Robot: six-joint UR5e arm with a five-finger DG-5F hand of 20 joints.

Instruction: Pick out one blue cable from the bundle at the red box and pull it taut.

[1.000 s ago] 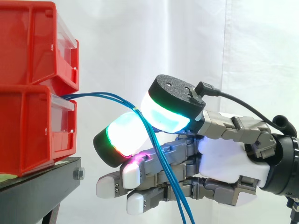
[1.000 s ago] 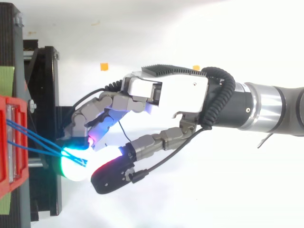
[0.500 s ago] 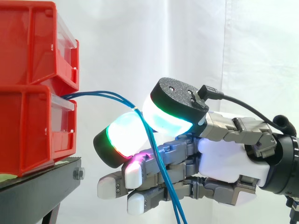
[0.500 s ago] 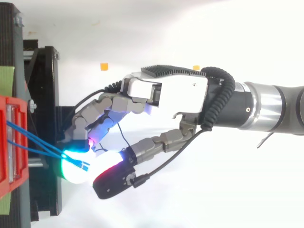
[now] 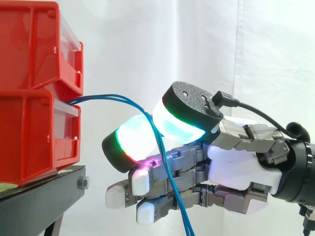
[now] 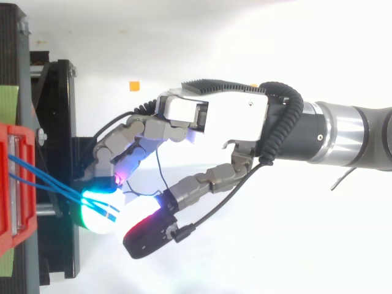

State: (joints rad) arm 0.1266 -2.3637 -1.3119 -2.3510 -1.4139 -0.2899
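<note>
Side view: my robot hand (image 5: pixel 241 164) reaches in from 3 o'clock. Thumb and one finger are curled, and their glowing pads (image 5: pixel 135 140) pinch the blue cables (image 5: pixel 108 97) between them. The cables leave the lower red bin (image 5: pixel 29 132) at 9 o'clock, arc over to the pads, then hang toward 6 o'clock. The bin sits on a black stand (image 5: pixel 39 201).

Top view: the blue cables (image 6: pixel 49 180) run from the bin (image 6: pixel 12 190) at 9 o'clock to the green-lit pad of my robot hand (image 6: pixel 226 119).
</note>
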